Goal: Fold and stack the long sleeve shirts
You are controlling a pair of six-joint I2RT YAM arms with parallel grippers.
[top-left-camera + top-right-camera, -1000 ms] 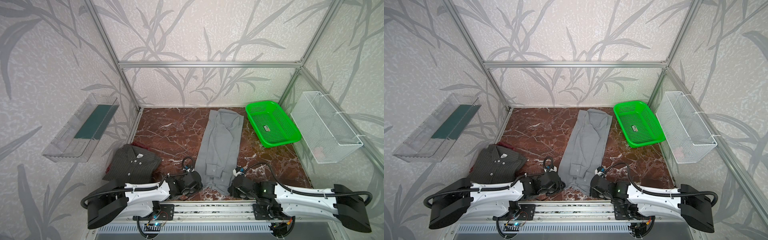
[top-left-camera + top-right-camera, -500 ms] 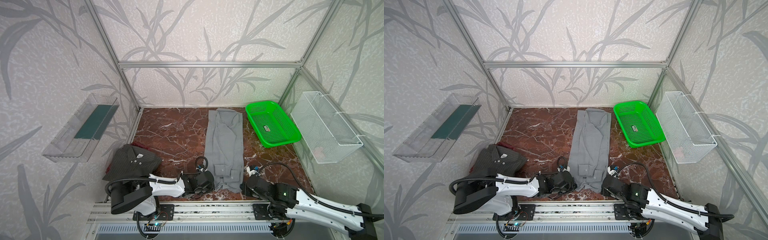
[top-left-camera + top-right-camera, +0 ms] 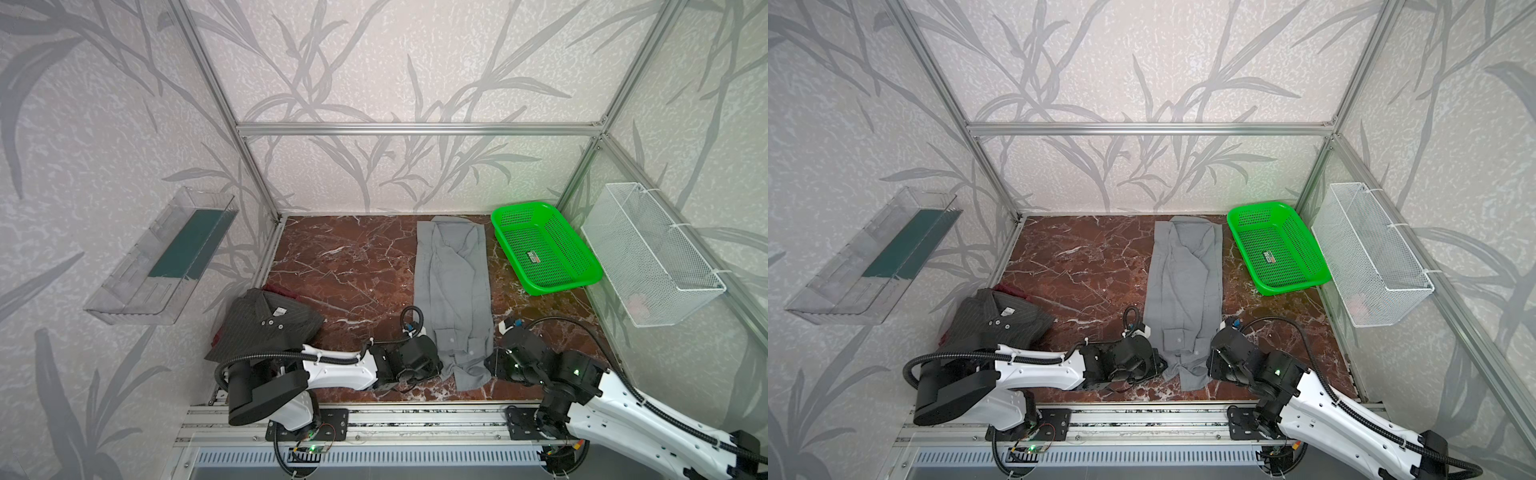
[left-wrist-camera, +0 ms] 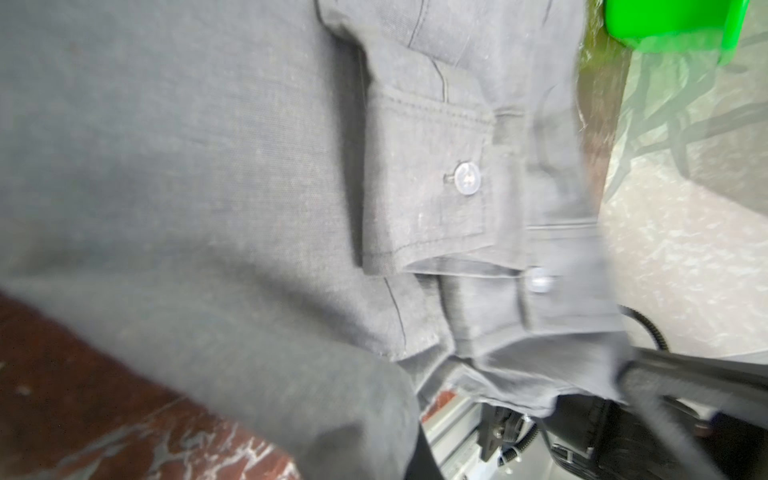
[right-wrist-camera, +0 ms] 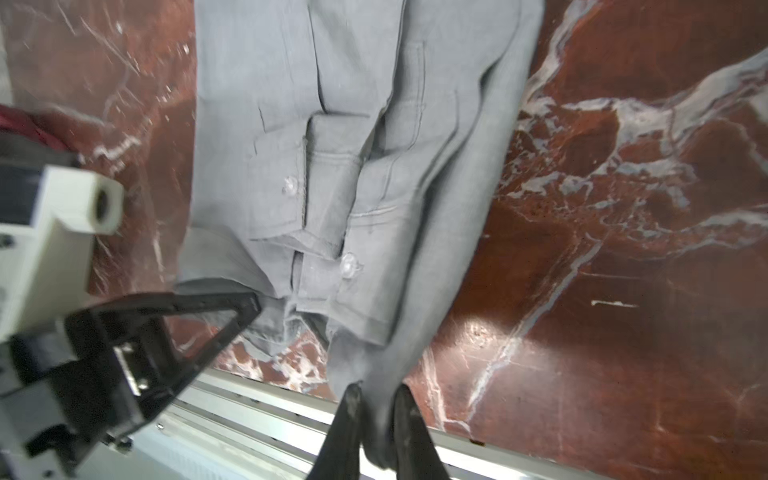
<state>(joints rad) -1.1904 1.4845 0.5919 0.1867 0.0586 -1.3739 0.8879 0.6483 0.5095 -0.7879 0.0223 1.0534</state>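
Note:
The grey shirt (image 3: 453,291) lies as a long narrow strip down the middle of the marble table, cuffs and buttons near its front end (image 5: 345,262). My left gripper (image 3: 441,368) is at its near left corner, where the cloth bunches into the fingertip (image 5: 249,303). In the left wrist view the grey shirt (image 4: 208,166) drapes over the jaws and hides most of them. My right gripper (image 5: 376,399) is opening at the near right corner, with cloth still between its black fingers. The pinstriped shirt (image 3: 266,328) lies folded at the front left.
A green mesh basket (image 3: 557,286) stands at the back right beside the grey shirt. A white wire basket (image 3: 652,257) hangs on the right wall and a clear shelf (image 3: 166,257) on the left wall. A metal rail (image 3: 374,419) runs along the front edge.
Both grippers have drawn the grey shirt's near end to the right, so it now lies straight. The right arm has swung out to the right.

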